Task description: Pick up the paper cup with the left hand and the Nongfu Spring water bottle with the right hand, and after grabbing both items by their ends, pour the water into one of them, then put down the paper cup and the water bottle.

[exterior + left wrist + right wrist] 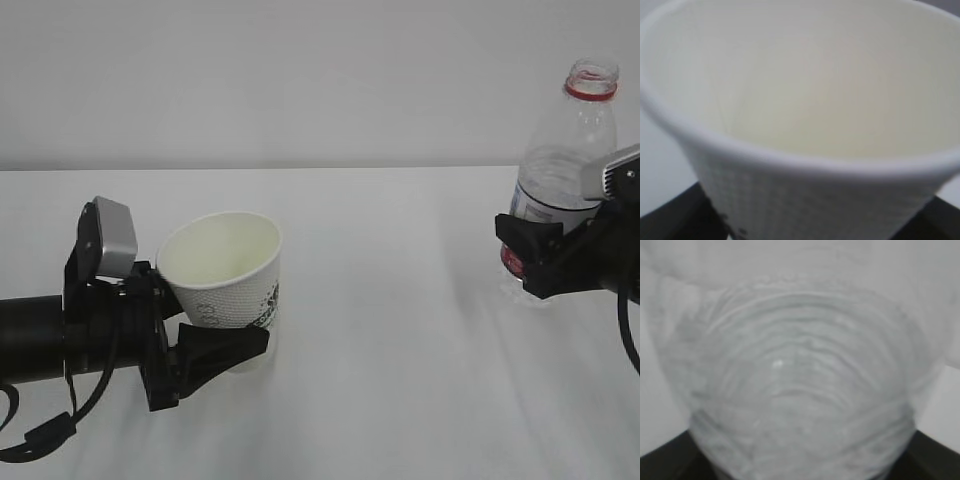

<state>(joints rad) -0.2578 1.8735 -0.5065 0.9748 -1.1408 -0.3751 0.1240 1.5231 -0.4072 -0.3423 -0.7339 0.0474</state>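
The white paper cup (225, 275), with dark green marks on its side, leans with its mouth toward the left arm. My left gripper (215, 345) is shut on its lower part, one black finger (225, 345) lying across the near side. In the left wrist view the paper cup (805, 100) fills the frame and its inside looks pale and bare. At the right the uncapped Nongfu Spring water bottle (565, 170) leans to the right, and my right gripper (532, 258) is shut on it at the label. The ribbed bottle (800, 385) fills the right wrist view. No water shows as a stream.
The white table (400, 330) stretches between the two arms, about half the view's width apart. A plain white wall (300, 80) stands behind. Black cable loops (40, 435) hang under the left arm.
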